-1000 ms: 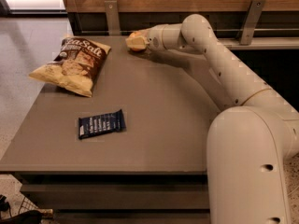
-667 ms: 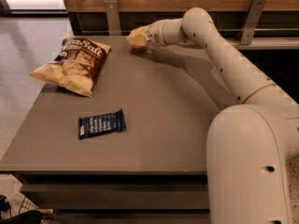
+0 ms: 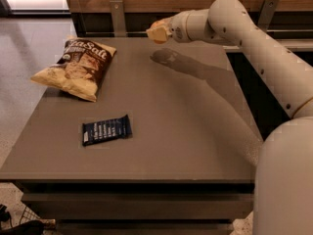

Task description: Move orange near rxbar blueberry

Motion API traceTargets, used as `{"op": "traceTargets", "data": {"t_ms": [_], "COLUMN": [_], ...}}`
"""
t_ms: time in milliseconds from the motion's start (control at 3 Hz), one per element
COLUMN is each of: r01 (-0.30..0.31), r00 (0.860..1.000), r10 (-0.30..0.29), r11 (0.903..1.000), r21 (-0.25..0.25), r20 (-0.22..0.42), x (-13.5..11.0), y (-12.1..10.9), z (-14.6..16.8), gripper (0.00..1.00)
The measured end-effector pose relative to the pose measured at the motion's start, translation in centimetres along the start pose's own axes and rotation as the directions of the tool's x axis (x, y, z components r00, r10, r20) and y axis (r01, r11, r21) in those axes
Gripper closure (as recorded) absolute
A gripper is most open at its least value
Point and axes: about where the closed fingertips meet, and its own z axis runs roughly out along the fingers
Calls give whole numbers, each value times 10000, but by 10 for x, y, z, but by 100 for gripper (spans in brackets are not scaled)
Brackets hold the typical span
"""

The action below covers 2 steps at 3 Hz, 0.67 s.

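The rxbar blueberry (image 3: 106, 130), a flat dark navy wrapper with white lettering, lies on the front left part of the grey table (image 3: 186, 131). My gripper (image 3: 157, 32) hangs above the table's far edge, near the middle, well beyond the bar and to its right. It is shut on the orange (image 3: 158, 24), of which only an orange patch shows between the cream fingers. The gripper's shadow (image 3: 165, 57) falls on the table below it, so the orange is off the surface.
A large yellow-and-brown chip bag (image 3: 74, 67) lies at the table's far left. A wooden wall with metal brackets (image 3: 116, 13) runs behind the table. My white arm (image 3: 274, 58) reaches in from the right. Tiled floor lies to the left.
The gripper with the orange has risen from the table's far edge and shifted slightly right. The bar and the chip bag have not moved.
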Motion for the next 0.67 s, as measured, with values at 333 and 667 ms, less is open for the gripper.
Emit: {"op": "traceTargets", "data": {"t_ms": [333, 667], "r01": [-176, -332], "r00": [9978, 9915], "r10": [191, 396], "r11": [9995, 9980], "r21": [-246, -531], "r20": [629, 1242], "x": [-4, -6], "y": [13, 30], "z": [-41, -81], "gripper": [100, 100]}}
